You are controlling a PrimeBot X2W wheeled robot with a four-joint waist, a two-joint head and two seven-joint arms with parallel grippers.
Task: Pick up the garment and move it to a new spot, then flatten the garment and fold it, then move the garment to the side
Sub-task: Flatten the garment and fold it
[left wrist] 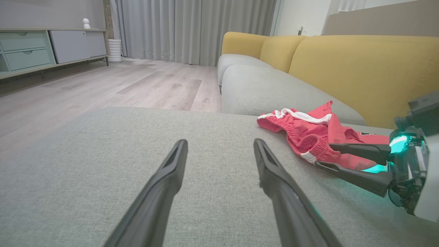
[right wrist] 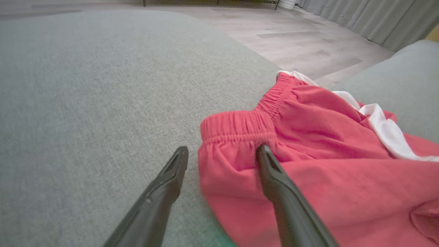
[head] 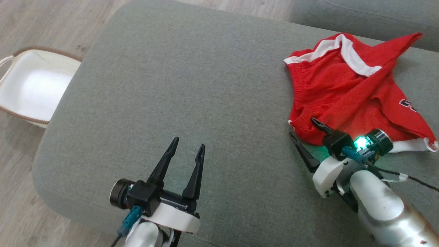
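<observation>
Right fingers (right wrist: 272,178) astride garment (right wrist: 325,144) edge

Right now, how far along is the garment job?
Done: nothing visible; the red fabric shorts with white trim lie crumpled on the grey fabric cushion. In hand: the right gripper, open, straddles the shorts' elastic waistband edge, nothing pinched yet; the left gripper hovers open over bare cushion. Left: grasp, move, flatten, fold, set aside.

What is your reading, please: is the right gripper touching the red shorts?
Cannot tell. In the left wrist view the open right gripper straddles the waistband edge of the red shorts, one finger above, one below, but neither contact nor gap shows plainly.
</observation>
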